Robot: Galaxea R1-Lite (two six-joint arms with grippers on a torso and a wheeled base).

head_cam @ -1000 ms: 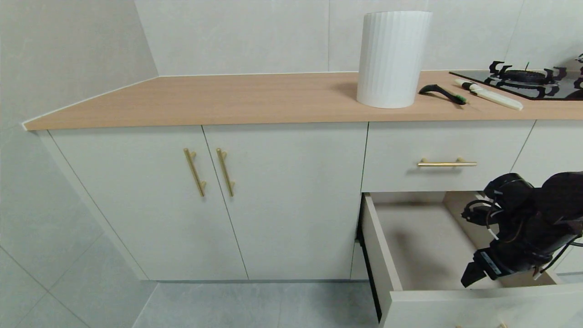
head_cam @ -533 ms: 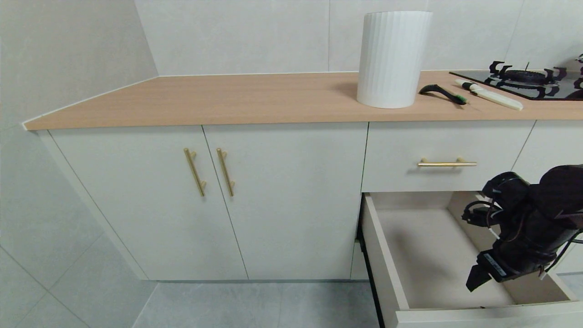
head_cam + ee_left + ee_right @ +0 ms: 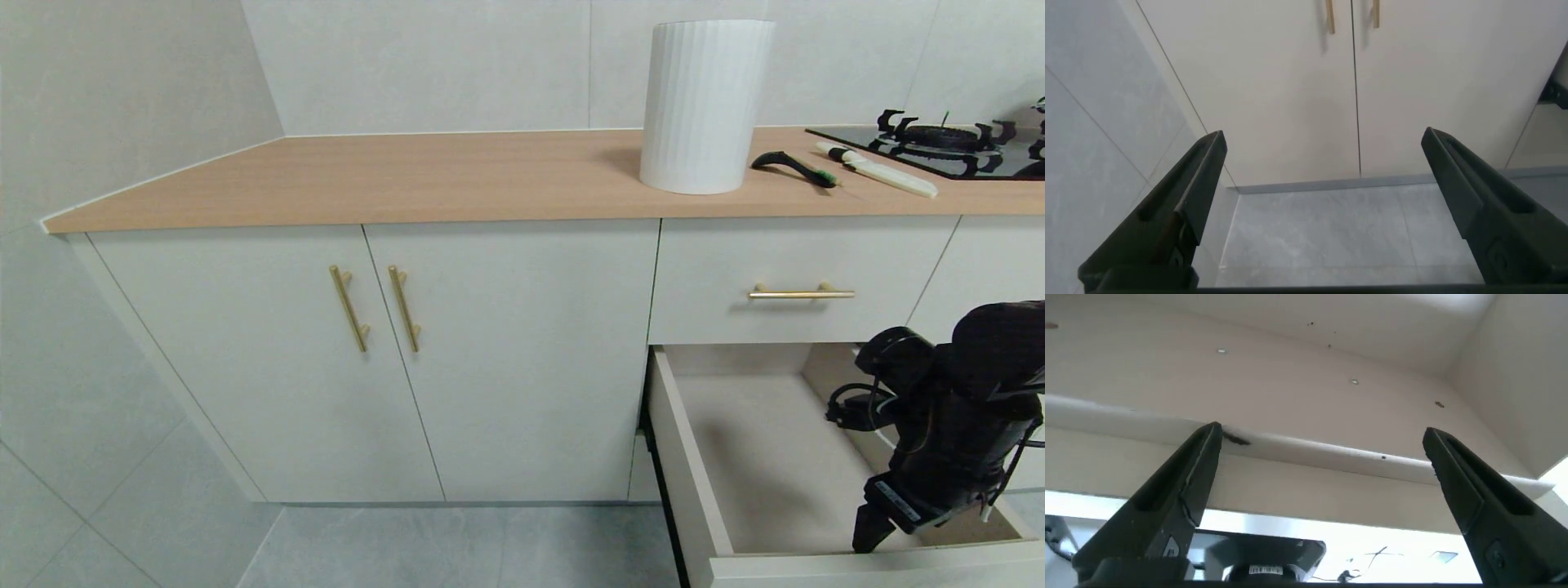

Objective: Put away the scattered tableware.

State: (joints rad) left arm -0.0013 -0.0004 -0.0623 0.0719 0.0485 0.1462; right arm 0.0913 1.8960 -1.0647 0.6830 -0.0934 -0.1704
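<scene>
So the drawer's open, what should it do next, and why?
Probably raise the right tool from the drawer toward the black utensil on the counter: the drawer stands open, the tool is open and holds nothing, and the utensil and knife lie up there.

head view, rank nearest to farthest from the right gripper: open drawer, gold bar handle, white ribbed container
From the right gripper:
1. Open pale lower drawer, directly beneath it.
2. Gold bar handle on the closed drawer above.
3. Tall white ribbed container, up on the wooden countertop.
</scene>
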